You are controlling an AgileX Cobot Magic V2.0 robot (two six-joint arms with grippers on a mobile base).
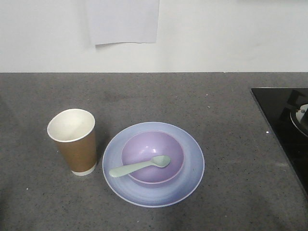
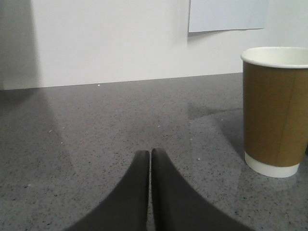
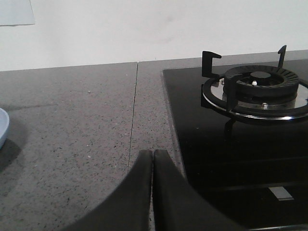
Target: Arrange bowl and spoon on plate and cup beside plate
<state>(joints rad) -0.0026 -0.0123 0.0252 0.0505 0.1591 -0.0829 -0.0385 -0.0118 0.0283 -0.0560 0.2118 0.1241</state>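
Observation:
The pale blue plate (image 1: 192, 168) lies on the grey counter, and the lavender bowl (image 1: 144, 147) sits in its middle. Across the bowl rests the pale mint spoon (image 1: 139, 166), scoop to the right and handle over the left rim. Just left of the plate the brown paper cup (image 1: 73, 140) stands upright; the left wrist view shows the cup (image 2: 275, 110) at the right. My left gripper (image 2: 150, 153) is shut and empty, low over bare counter left of the cup. My right gripper (image 3: 153, 154) is shut and empty, with the plate's edge (image 3: 2, 126) far to its left.
A black glass hob (image 1: 281, 125) takes up the counter's right side, and its gas burner with pan supports (image 3: 255, 89) stands right of my right gripper. A white wall with a taped paper sheet (image 1: 122, 21) closes the back of the counter.

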